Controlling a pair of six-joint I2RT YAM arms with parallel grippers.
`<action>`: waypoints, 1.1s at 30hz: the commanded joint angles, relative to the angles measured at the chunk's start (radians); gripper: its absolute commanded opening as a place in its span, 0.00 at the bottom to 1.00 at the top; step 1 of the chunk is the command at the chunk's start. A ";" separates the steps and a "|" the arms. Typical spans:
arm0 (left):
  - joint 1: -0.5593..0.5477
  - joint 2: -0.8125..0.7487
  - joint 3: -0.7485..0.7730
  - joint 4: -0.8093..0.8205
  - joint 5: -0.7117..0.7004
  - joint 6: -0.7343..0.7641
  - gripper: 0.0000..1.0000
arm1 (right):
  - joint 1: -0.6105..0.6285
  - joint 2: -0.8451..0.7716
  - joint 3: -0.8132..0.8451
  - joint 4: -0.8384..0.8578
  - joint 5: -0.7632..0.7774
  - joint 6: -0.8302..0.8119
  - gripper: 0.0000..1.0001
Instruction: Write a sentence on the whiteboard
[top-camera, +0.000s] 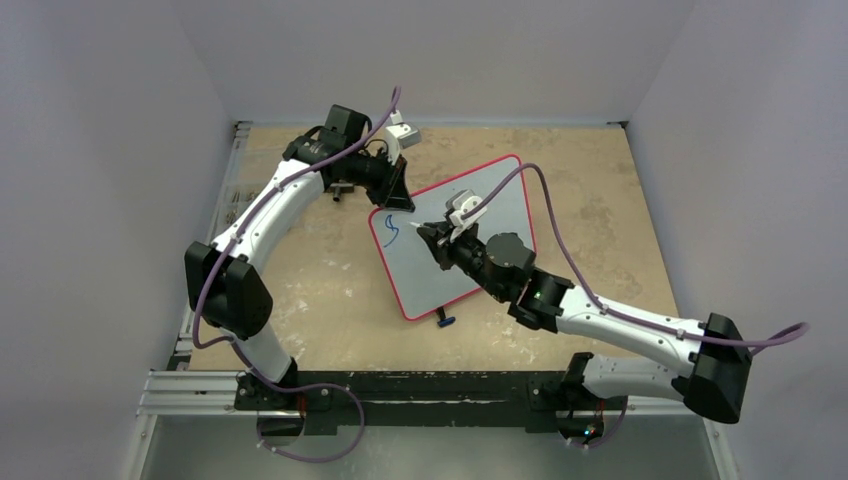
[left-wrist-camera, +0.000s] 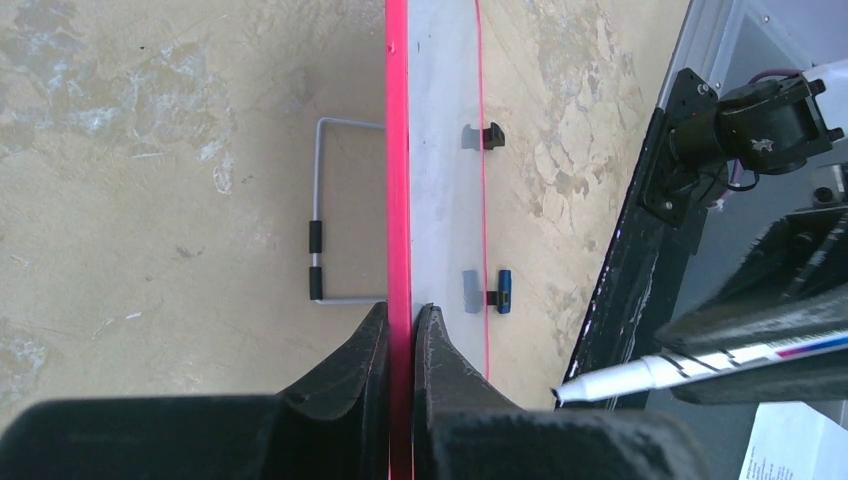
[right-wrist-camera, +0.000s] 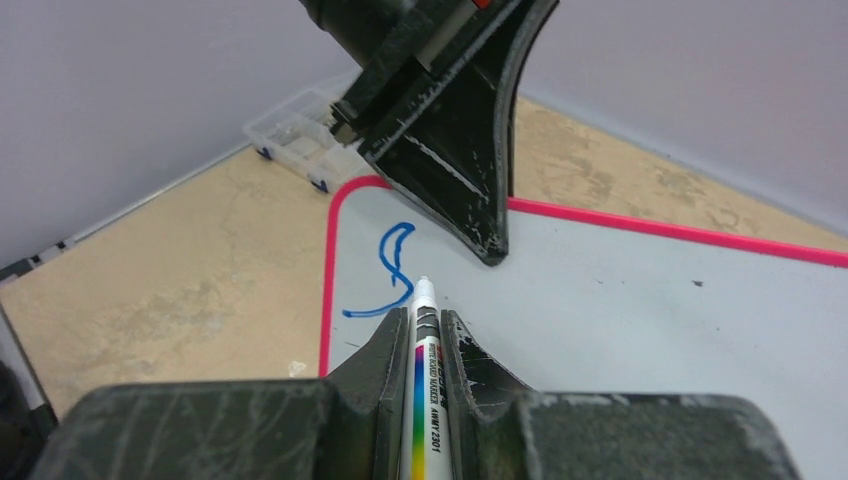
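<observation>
Whiteboard (top-camera: 500, 200) rim pinched tight in left gripper (left-wrist-camera: 400, 325); right gripper (right-wrist-camera: 425, 330) clamps marker (right-wrist-camera: 428, 420), tip just beside blue stroke (right-wrist-camera: 397, 233).

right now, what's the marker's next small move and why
Probably slide the marker just past the blue stroke and begin the next letter: the whiteboard bears only that stroke, the right pincer grips the marker, the left pincer clamps the frame.

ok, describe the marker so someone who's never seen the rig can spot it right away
Find the red-framed whiteboard in the middle of the table; the right hand reaches over it from the near right. The marker is pinched in that hand, tip beside a blue squiggle by the board's corner. It's the only pen there: white barrel, rainbow stripe, black print.
</observation>
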 joint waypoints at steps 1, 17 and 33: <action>-0.039 0.010 -0.016 -0.085 -0.091 0.119 0.00 | -0.003 0.030 -0.026 0.057 0.069 -0.033 0.00; -0.044 -0.001 -0.014 -0.088 -0.108 0.116 0.00 | -0.002 0.142 0.027 0.138 0.037 -0.040 0.00; -0.046 -0.004 -0.014 -0.089 -0.109 0.117 0.00 | -0.010 0.138 0.008 0.102 0.163 -0.079 0.00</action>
